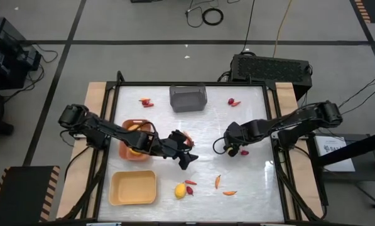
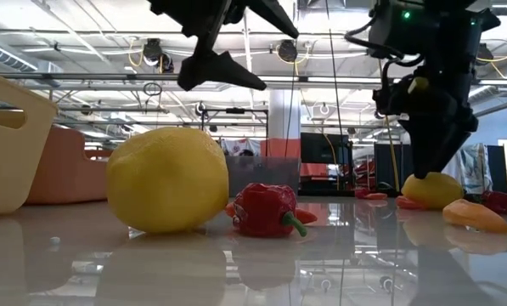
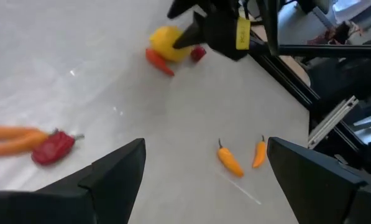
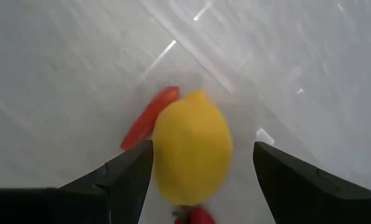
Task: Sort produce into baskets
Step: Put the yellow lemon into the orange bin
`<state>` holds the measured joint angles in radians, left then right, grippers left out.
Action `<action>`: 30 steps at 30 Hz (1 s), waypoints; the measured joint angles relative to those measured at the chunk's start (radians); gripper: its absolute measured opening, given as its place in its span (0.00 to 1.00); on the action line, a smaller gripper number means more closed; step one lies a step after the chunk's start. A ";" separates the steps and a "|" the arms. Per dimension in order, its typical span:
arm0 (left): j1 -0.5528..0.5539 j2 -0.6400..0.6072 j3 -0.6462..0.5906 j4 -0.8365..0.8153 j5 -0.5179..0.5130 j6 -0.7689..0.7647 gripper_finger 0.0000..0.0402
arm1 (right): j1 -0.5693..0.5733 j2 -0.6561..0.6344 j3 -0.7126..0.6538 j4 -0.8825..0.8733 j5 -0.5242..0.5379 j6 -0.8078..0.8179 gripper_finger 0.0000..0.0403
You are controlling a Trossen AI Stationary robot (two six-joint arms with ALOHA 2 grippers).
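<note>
Orange-brown tray (image 1: 132,125) sits by the table's left edge with a yellow fruit in it, pale yellow tray (image 1: 134,188) in the near-left corner. My left gripper (image 1: 186,158) hangs mid-table, jaws wide, nothing held, probably between picks. Grey bin (image 1: 188,98) waits at the far edge. Right gripper (image 4: 201,165), near the right edge, is part open around a lemon (image 4: 191,146) on the table, looks lined up for a grab. Its fingertips are in view, but can't tell if they touch.
</note>
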<state>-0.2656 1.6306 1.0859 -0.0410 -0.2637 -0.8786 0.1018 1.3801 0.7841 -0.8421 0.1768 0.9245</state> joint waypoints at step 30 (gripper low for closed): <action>-0.067 0.000 0.000 -0.020 -0.109 -0.057 0.85 | -0.090 0.123 0.000 0.010 -0.075 -0.126 0.54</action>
<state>-0.3325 1.6306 1.0859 -0.0607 -0.3725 -0.9361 0.0120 1.5028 0.7841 -0.8326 0.1022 0.7990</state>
